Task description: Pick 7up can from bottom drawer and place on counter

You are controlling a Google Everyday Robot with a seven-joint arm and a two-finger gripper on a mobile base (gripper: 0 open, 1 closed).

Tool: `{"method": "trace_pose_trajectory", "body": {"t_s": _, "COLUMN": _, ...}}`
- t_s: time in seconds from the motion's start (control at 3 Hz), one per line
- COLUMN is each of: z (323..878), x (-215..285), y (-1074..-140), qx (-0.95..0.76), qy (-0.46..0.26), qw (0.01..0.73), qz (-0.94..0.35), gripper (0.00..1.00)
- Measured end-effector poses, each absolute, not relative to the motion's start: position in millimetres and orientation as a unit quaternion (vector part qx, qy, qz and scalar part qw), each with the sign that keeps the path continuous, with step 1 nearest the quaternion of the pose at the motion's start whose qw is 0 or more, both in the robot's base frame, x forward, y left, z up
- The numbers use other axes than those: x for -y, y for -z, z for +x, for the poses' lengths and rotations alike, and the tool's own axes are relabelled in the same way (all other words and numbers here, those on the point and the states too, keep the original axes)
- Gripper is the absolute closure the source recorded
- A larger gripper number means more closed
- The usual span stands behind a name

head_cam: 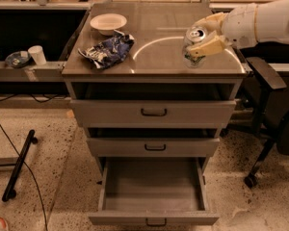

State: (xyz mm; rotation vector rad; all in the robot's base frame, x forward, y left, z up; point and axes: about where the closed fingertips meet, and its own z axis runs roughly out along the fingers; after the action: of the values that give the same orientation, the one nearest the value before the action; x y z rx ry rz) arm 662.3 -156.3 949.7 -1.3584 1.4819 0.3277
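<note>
Most steps are complete: the bottom drawer (pixel 154 189) is open and empty; the gripper (pixel 203 41), jaws clamped on the 7up can (pixel 194 49), holds it at the front-right corner of the counter (pixel 159 57). Release is left.

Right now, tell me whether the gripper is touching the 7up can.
Touching. Camera view: the gripper clamps the 7up can between its fingers, over the counter, right side.
</note>
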Motion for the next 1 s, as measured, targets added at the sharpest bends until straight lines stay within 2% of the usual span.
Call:
{"method": "trace_pose_trajectory", "body": {"t_s": 0.67, "z": 718.3, "x": 154.4, "y": -941.6, "qx": -0.704, "qy": -0.191, "qw": 0.479, "qz": -0.488, "gripper": 1.0}}
{"method": "trace_pose_trajectory", "body": {"t_s": 1.0, "z": 742.5, "x": 146.8, "y": -931.1, "qx": -0.727, "qy": -0.183, "qw": 0.484, "qz": -0.451, "gripper": 0.78}}
